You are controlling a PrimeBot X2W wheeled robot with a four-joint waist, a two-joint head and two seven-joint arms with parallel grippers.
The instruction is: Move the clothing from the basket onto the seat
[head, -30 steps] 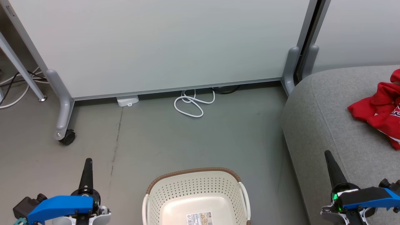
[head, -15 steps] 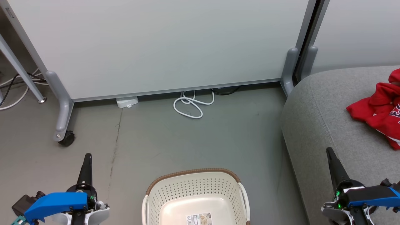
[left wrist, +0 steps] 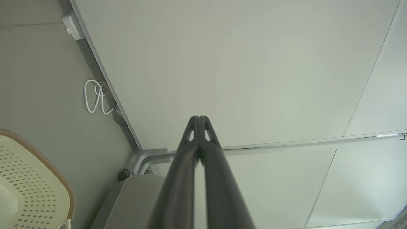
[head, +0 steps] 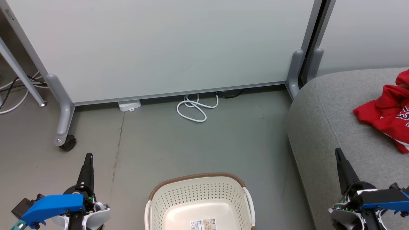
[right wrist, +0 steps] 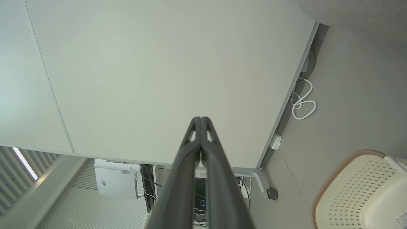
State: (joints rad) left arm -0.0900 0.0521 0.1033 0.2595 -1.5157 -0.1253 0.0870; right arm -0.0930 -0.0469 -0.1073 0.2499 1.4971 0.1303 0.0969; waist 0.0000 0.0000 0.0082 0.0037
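The red clothing [head: 385, 116] lies in a crumpled heap on the grey sofa [head: 319, 127], running off the right edge of the head view, so you cannot tell from here whether the heap holds both garments. It has not changed shape over the last second. Its slight drift in the picture matches the drift of the floor [head: 223, 140] and the white cable [head: 195, 108], so read that as the head moving, not the cloth.

The basket [head: 198, 175] sits on the floor just left of the sofa. The part you can see is bare down to its label [head: 204, 223], as it was a second ago.

Your left fingers [head: 87, 169] are pressed together with nothing between them, raised over the floor left of the basket. Your right fingers [head: 343, 167] are also pressed together and empty, over the sofa's near corner and well apart from the clothing. Both have barely shifted.

With nothing picked up or put down, the transfer looks unfinished. Check the basket's hidden near end before you call it done.
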